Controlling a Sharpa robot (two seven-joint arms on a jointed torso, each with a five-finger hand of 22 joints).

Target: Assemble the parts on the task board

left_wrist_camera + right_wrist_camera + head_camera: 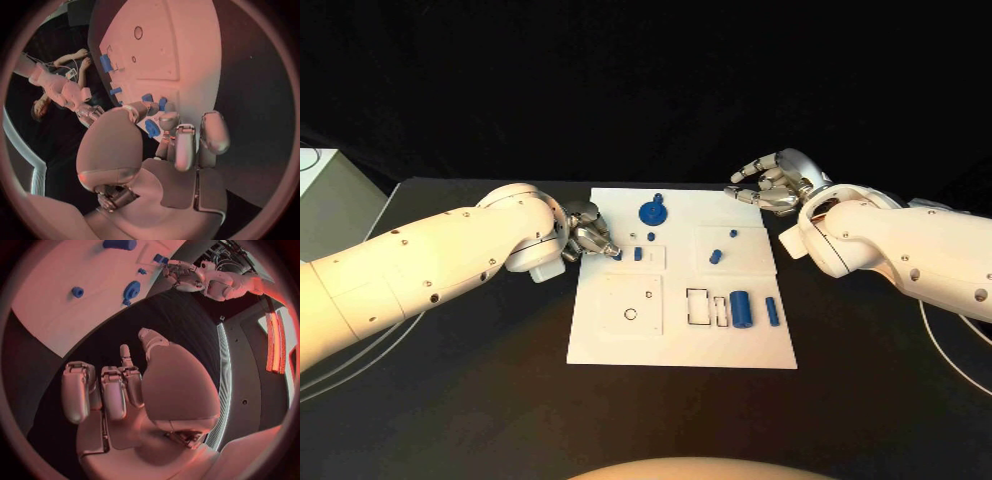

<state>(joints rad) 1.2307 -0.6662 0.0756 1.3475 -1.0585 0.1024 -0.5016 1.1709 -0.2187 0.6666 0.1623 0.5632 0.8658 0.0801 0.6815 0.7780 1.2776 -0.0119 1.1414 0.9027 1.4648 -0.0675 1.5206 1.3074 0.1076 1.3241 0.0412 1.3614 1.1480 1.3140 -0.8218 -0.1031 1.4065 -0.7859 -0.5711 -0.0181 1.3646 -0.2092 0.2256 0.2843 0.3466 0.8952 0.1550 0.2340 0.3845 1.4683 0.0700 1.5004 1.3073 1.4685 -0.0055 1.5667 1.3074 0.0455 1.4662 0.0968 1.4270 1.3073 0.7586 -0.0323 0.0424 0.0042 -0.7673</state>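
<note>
- Left hand (590, 238): silver, many-fingered, on a white arm that enters from the left. We record it at the left edge of the white rectangular task board (678, 340), level with the board's upper half. In the left wrist view its fingers (186, 145) are curled together around a small blue part (152, 128), which we list as pinched at the fingertips just over the board's edge.
- Task board: a flat white plate at the middle of the black table (459, 400), printed with outlined rectangles.
- Small blue peg (638, 254): upright in the square just right of the left hand's fingers.
- Round blue gear-like disc (652, 212): near the board's far edge, at its centre.
- Small blue stub (715, 256): in the upper right square, with a tinier blue piece (733, 235) just beyond it.
- 2 blue cylinders: a thicker one (741, 309) and a slimmer one (770, 309), side by side at the lower right, beside the outlined slots.
- Right hand (770, 183): silver, at the board's far right corner, raised over the black table. We see its fingers (112, 392) loosely bent and apart, with nothing between them; it touches no part.
</note>
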